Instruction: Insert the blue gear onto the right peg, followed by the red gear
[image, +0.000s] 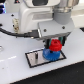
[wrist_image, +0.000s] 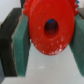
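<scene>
Holding the red gear (wrist_image: 48, 27) tight between both sides, the jaws hang right above the blue gear (image: 50, 54) on the plate (image: 34, 58). Going straight down slowly, hole over peg, should work best.

On your desk (image: 15, 70) the plate (image: 34, 58) lies flat, toward the exterior view's lower middle. The larger gear (image: 49, 55) sits on the plate's end toward the exterior view's right. Directly above it you have the smaller gear (image: 54, 46) — it sits between the fingers of the claw (image: 54, 45), one finger (wrist_image: 22, 47) pressed on each side. Whether the two gears touch, you cannot tell from either view.
</scene>
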